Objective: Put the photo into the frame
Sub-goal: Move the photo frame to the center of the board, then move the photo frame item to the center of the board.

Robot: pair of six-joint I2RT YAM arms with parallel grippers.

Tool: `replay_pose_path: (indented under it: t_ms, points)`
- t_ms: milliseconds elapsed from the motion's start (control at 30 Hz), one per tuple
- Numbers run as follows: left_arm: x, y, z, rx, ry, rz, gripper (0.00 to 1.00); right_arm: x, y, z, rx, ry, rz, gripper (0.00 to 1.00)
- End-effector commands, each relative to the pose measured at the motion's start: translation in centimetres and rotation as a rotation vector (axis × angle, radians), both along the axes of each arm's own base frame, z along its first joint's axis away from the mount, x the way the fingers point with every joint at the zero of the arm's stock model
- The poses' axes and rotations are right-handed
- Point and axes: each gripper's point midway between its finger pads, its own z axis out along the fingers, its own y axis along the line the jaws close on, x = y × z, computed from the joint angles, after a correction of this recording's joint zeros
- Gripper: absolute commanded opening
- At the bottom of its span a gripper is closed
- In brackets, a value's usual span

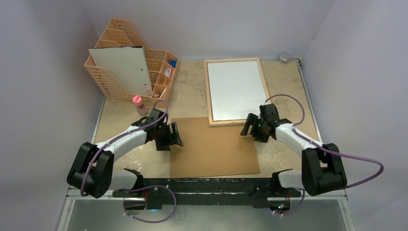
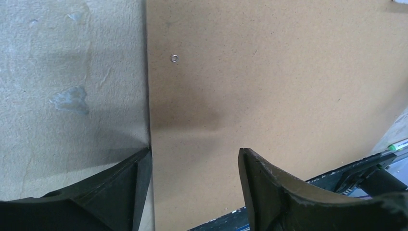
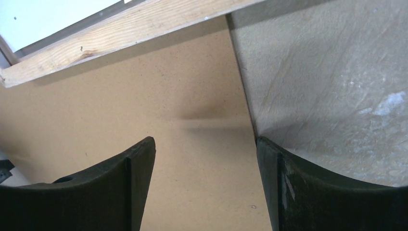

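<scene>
We see a large rectangular frame with a light wood rim [image 1: 208,91] lying flat on the mottled beige desk [image 1: 284,86], by the far edge and right of the middle. A flat white sheet [image 1: 236,89] fills it inside the rim. No dark print side shows, so we cannot tell whether this is the photo lying reverse up.

The frame's near edge overlaps the far right corner of a plain brown fibreboard sheet [image 1: 214,147], which lies at the middle of the near edge.

The left gripper [image 1: 172,137] is open and holds nothing. It straddles the board's left edge, with one finger over the desk and one over the board. The right gripper [image 1: 250,129] is also open and empty. It straddles the board's right edge, just near of the frame's wood.

A peach plastic lattice organiser [image 1: 108,82] stands in the far left corner with a white panel [image 1: 120,67] leaning in it. A small pink-capped bottle [image 1: 138,103] stands just beside it.
</scene>
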Motion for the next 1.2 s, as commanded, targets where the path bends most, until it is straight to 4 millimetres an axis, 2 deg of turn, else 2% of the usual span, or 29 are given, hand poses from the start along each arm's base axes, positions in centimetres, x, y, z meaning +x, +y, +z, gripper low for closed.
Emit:
replay_pose_path:
  t_ms: [0, 267, 433, 767, 1000, 1167]
  points:
    - [0.0, -2.5, 2.8, -0.13, -0.039, -0.113, 0.67, -4.8, 3.0, -2.2, 0.17, 0.142, 0.151, 0.78]
    - [1.2, -4.8, 9.7, -0.262, -0.15, -0.22, 0.63, -5.9, 4.9, -1.1, 0.301, 0.122, 0.262, 0.77]
    - [0.8, -5.8, 13.2, -0.347, -0.194, -0.267, 0.63, -6.2, 6.0, 0.0, 0.378, 0.094, 0.328, 0.77]
    - [-0.3, -5.0, 15.9, -0.335, -0.212, -0.253, 0.62, -7.6, 7.2, -0.5, 0.47, 0.11, 0.411, 0.76]
    - [-0.9, -5.3, 18.5, -0.405, -0.222, -0.19, 0.61, -8.6, 9.5, 0.3, 0.525, 0.109, 0.488, 0.76]
    - [-1.0, -4.9, 19.7, -0.419, -0.232, -0.11, 0.61, -9.0, 10.4, 0.3, 0.54, 0.116, 0.503, 0.76]
